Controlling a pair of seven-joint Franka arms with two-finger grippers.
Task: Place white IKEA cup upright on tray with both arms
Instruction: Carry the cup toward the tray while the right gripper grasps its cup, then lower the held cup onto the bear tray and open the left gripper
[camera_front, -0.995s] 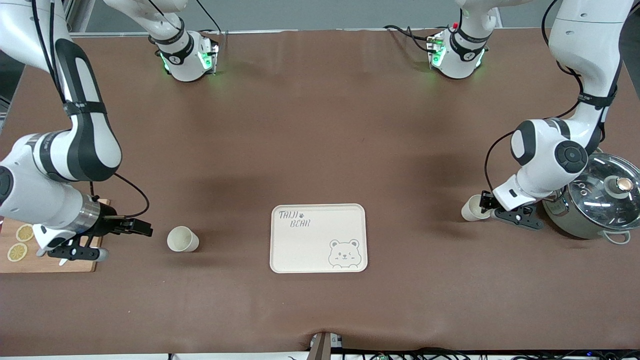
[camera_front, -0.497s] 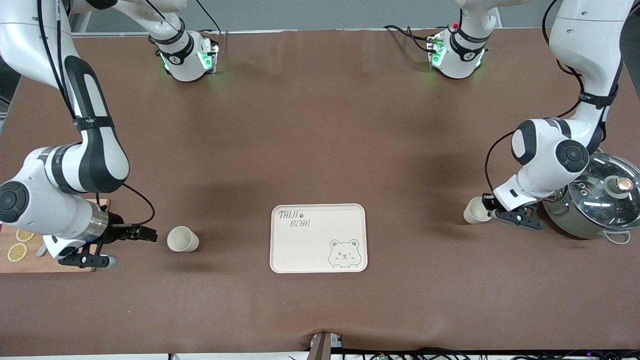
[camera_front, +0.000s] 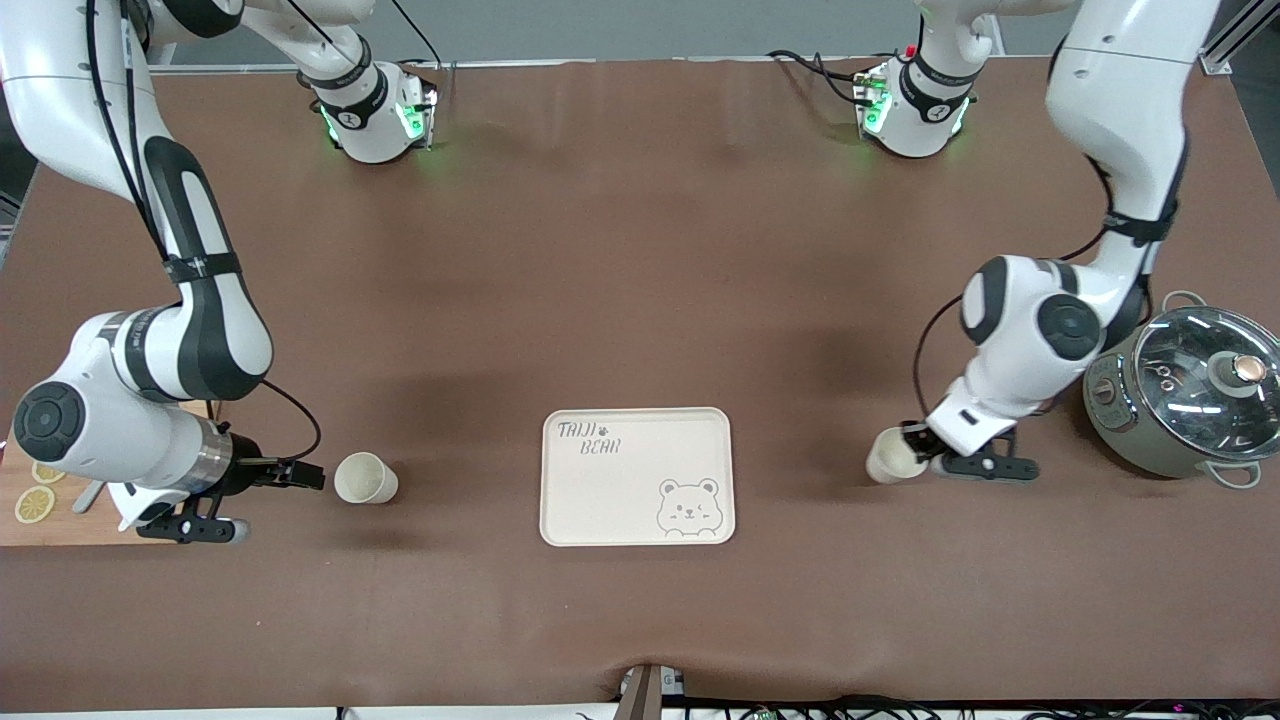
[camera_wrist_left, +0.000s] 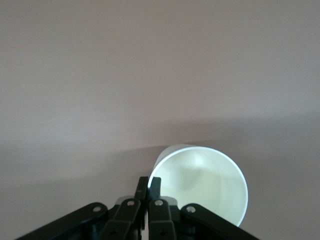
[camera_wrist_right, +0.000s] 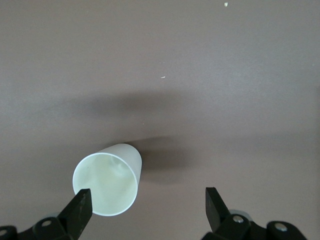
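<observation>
The tray (camera_front: 637, 476) lies flat on the brown tabletop (camera_front: 640, 300), bare cloth all round its edges. At its 3 o'clock, well apart, the left gripper (camera_front: 912, 452) pinches the rim of a white cup (camera_front: 889, 457). At its 9 o'clock a second cup (camera_front: 364, 478) stands on the tabletop, the right gripper (camera_front: 300, 472) spread just beside it. A pot (camera_front: 1180, 405) sits by the left arm.

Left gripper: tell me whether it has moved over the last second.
Yes. The left gripper, shut on a white cup, has moved away from the pot toward the tray.
</observation>
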